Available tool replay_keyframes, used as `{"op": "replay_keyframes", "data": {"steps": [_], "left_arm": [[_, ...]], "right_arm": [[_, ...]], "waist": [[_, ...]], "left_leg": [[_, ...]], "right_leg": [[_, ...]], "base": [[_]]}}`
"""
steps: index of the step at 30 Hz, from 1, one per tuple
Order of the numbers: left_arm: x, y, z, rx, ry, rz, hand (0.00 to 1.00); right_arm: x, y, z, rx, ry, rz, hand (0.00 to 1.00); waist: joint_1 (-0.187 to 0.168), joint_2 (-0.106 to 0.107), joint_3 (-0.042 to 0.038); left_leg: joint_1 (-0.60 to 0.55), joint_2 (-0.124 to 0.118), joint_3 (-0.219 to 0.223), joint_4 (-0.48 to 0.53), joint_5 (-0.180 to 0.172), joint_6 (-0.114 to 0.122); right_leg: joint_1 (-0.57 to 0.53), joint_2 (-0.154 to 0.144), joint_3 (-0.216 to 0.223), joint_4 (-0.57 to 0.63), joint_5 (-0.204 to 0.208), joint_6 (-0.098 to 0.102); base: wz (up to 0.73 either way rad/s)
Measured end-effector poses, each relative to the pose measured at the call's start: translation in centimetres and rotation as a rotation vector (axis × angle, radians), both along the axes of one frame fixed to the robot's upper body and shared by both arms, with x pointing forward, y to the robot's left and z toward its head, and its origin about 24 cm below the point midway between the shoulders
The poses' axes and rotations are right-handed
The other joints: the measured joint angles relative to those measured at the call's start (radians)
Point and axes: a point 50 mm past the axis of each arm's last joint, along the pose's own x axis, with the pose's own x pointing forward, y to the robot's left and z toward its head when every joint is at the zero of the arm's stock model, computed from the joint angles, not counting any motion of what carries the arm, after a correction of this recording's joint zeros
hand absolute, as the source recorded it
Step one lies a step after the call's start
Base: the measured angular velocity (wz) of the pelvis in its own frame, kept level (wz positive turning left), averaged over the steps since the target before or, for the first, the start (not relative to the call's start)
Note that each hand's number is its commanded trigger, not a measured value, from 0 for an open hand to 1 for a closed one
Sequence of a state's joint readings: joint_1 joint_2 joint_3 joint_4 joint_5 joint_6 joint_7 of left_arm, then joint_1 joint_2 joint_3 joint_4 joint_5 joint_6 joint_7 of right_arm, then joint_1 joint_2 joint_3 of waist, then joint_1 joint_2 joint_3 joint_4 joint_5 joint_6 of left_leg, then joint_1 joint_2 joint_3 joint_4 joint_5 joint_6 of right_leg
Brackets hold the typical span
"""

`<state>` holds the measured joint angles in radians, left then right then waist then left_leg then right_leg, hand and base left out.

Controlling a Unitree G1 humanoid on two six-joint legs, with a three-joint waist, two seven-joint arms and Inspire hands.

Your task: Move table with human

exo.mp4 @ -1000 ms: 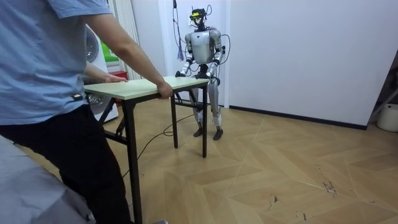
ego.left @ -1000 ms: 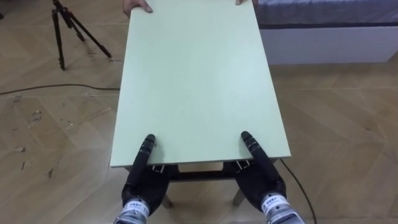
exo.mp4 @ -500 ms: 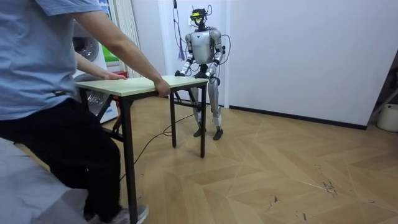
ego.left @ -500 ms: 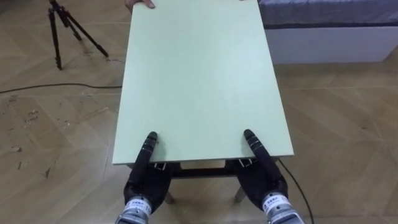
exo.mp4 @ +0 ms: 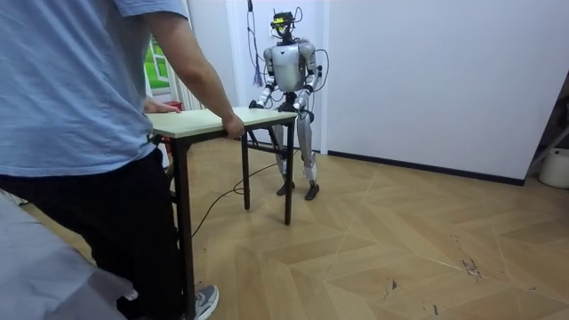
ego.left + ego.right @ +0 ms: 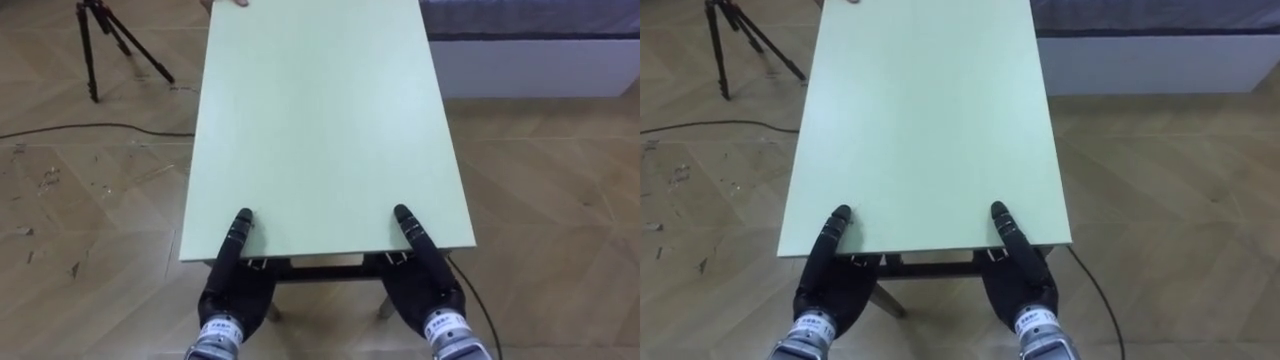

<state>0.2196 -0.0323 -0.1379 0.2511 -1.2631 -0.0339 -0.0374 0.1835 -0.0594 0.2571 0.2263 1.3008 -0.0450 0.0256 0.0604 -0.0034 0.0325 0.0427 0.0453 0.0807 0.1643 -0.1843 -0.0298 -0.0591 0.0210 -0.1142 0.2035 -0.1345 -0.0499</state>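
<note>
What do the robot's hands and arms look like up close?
The left hand and the right hand are black and human-shaped. Each meets a silvery metal wrist cuff with a small white printed tag. In the room view the arms look silvery grey.

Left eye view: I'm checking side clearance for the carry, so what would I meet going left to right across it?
From the left: tripod → table → bed.

**Person steps over, table follows**

In the room view the person (image 5: pixel 80 133) has stepped toward the room view's right, and the body now covers the near end of the table (image 5: pixel 222 119). The table's legs have edged slightly toward the room view's left. In the eye views the person's hand (image 6: pixel 224 3) on the far edge has slid nearly out at the top.
</note>
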Motion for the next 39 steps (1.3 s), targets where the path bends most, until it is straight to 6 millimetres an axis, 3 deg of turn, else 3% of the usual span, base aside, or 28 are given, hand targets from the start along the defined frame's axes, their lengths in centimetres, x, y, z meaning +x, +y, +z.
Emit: {"op": "replay_keyframes", "data": {"steps": [9, 25, 28, 31, 33, 36, 39], "left_arm": [[-0.8, -0.5, 1.0, -0.014, -0.027, 0.002, 1.00], [-1.3, -0.5, 1.2, 0.024, -0.043, -0.007, 1.00], [-1.5, -0.7, 1.4, 0.022, -0.049, -0.011, 1.00], [-1.7, -0.4, 1.3, 0.034, -0.048, -0.011, 1.00], [-2.0, -0.3, 1.1, 0.041, -0.040, -0.016, 1.00], [-2.6, -0.1, 1.2, 0.041, -0.041, -0.006, 1.00], [-2.7, 0.1, 1.2, 0.045, -0.042, -0.002, 1.00]], "right_arm": [[-0.5, -0.2, 1.1, -0.008, -0.048, 0.015, 1.00], [-1.5, -0.3, 0.9, 0.026, -0.031, -0.004, 1.00], [-1.6, -0.1, 0.9, 0.029, -0.038, -0.013, 1.00], [-2.1, 0.0, 0.7, 0.043, -0.034, -0.015, 1.00], [-2.5, 0.2, 0.5, 0.050, -0.018, -0.014, 1.00], [-2.7, 0.4, 0.4, 0.056, -0.019, -0.005, 1.00], [-2.8, 0.5, 0.4, 0.059, -0.017, -0.002, 1.00]], "waist": [[-0.001, -0.002, -0.0014], [-0.002, -0.003, -0.0028], [-0.007, -0.007, -0.0038], [-0.002, -0.007, -0.0039], [0.004, -0.009, -0.0041], [0.013, -0.006, -0.0063], [0.021, 0.000, -0.0105]], "left_leg": [[-0.016, 0.002, -0.003, 0.003, 0.000, 0.000], [-0.033, 0.009, 0.000, 0.024, -0.008, -0.009], [-0.072, 0.014, -0.002, 0.103, -0.020, -0.011], [-0.134, 0.035, -0.005, 0.229, -0.040, -0.027], [-0.178, 0.054, -0.010, 0.344, -0.055, -0.037], [-0.254, 0.082, -0.037, 0.485, -0.055, -0.037], [-0.286, 0.108, -0.057, 0.532, -0.054, -0.038]], "right_leg": [[-0.014, -0.002, 0.002, 0.002, 0.000, 0.000], [-0.014, -0.001, -0.002, 0.003, 0.000, 0.000], [-0.027, 0.002, -0.022, 0.028, 0.000, 0.000], [-0.033, 0.014, -0.024, 0.044, -0.002, -0.003], [-0.032, 0.026, -0.028, 0.071, -0.019, -0.032], [-0.039, 0.050, -0.027, 0.072, -0.031, -0.051], [-0.048, 0.077, -0.030, 0.068, -0.029, -0.081]], "base": [[0.00], [0.02], [0.00], [0.05], [0.00], [-0.11], [-0.06]]}}
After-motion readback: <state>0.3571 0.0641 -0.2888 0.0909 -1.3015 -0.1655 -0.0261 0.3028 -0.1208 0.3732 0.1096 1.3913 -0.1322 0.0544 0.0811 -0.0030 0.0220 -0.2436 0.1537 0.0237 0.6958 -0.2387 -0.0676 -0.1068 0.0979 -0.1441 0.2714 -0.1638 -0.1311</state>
